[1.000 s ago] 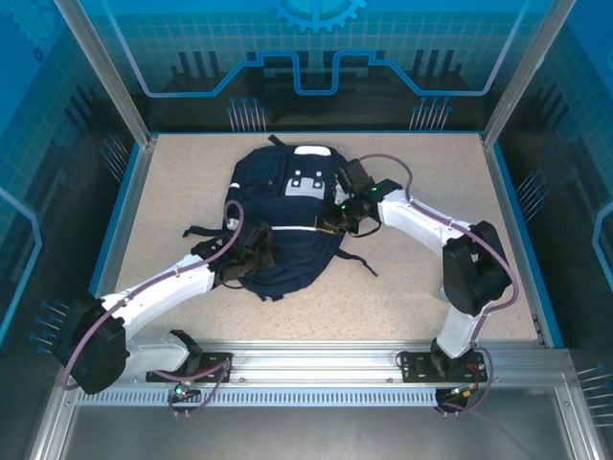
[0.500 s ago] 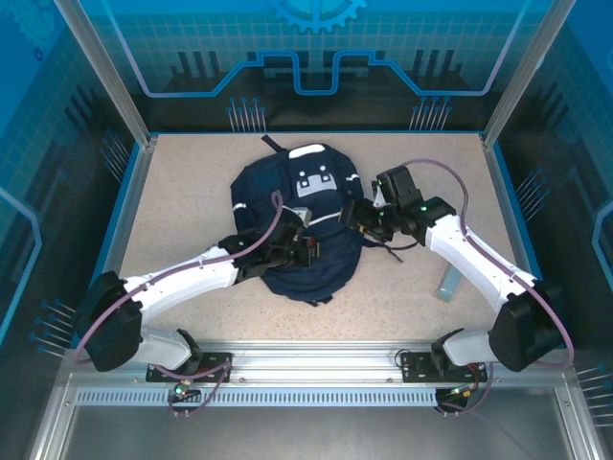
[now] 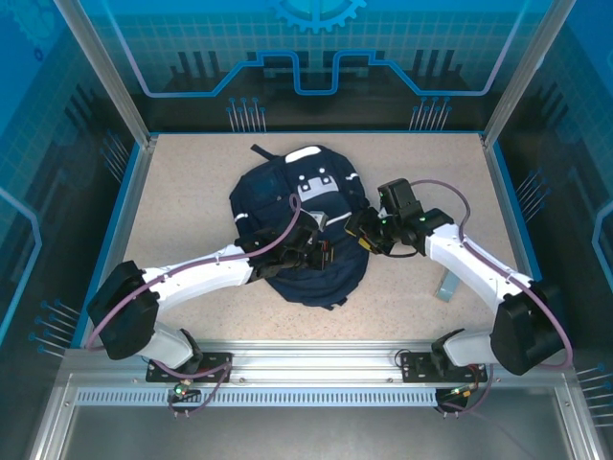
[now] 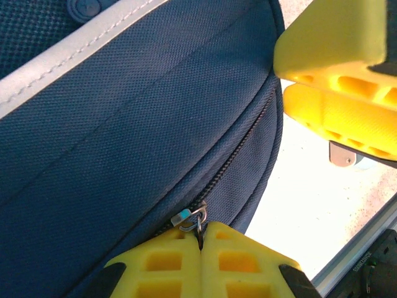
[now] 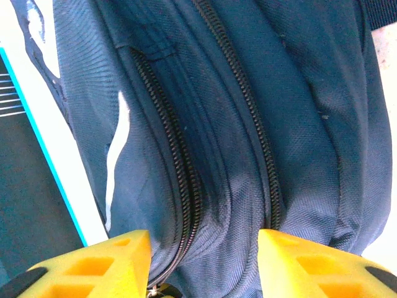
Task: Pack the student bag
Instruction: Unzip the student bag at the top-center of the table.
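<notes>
Two grippers, both mine, meet at the student bag (image 3: 297,216), which lies flat on the table (image 3: 182,192) directly beneath them. My left gripper (image 3: 321,252) is clamped tight, its yellow fingertips (image 4: 180,261) pinching the small metal zipper pull (image 4: 196,218) at the bag's side seam, with navy fabric spreading away beyond the tips. My right gripper (image 3: 362,233) is just beside the left one, at the bag's right edge. Its fingers (image 5: 105,264) stand partly apart, straddling a bulge of fabric where two zipper tracks (image 5: 180,167) run between them. Whether those fingers press the cloth I cannot tell.
</notes>
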Available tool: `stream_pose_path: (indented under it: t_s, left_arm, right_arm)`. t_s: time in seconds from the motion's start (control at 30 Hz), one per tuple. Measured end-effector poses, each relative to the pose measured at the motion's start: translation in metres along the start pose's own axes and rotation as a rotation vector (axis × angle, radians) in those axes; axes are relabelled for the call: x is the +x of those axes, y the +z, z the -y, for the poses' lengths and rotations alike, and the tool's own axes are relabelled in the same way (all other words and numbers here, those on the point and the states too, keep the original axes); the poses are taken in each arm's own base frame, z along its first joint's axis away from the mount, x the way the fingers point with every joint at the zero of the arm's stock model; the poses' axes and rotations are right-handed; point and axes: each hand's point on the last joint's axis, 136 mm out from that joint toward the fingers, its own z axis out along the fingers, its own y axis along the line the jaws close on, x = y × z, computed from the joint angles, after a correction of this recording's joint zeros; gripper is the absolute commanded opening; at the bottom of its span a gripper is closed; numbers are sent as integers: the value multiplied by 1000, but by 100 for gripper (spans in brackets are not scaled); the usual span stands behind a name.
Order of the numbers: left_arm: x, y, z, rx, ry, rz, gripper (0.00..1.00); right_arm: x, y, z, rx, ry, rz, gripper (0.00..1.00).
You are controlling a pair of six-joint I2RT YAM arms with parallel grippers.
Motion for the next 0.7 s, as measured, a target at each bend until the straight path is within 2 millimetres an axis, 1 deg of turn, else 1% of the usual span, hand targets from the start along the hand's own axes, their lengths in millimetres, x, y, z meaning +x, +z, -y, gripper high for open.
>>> stream_pose_path:
  t_s: [0.13,0.2,0.23,0.27,0.33,0.4,0.43,0.5,0.57,0.7]
  left_arm:
    - [-1,0,-4,-18,-2,5,0]
    - [0,0,-6,-26,-2,3,0]
    - [0,0,-6,-27,-2,3,0]
    - [0,0,-6,-28,-2,4,0]
    - [0,0,-6,-28,-1,4,0]
    - [-1,0,-5,-26,0,6,0]
    - [-2,-1,-4,-25,0,7,0]
    - [-2,-1,-4,-24,2,9,0]
    - [-2,-1,-4,-24,4,9,0]
    - [-2,-1,-4,-24,9,8,0]
  right_arm:
    - [0,8,4,16,22,-15,34]
    - [0,9,4,17,20,-16,33]
    - [0,8,4,21,15,-14,33]
    - [1,8,4,27,8,-11,36]
    - [-1,5,2,37,-16,1,47]
    - [-2,2,-5,29,-48,17,53]
    - [-2,0,-8,25,-61,26,54]
    - [-3,-4,-13,14,-78,41,54]
    - [-4,-6,-14,11,-86,49,52]
    - [-3,1,-13,20,-92,32,46]
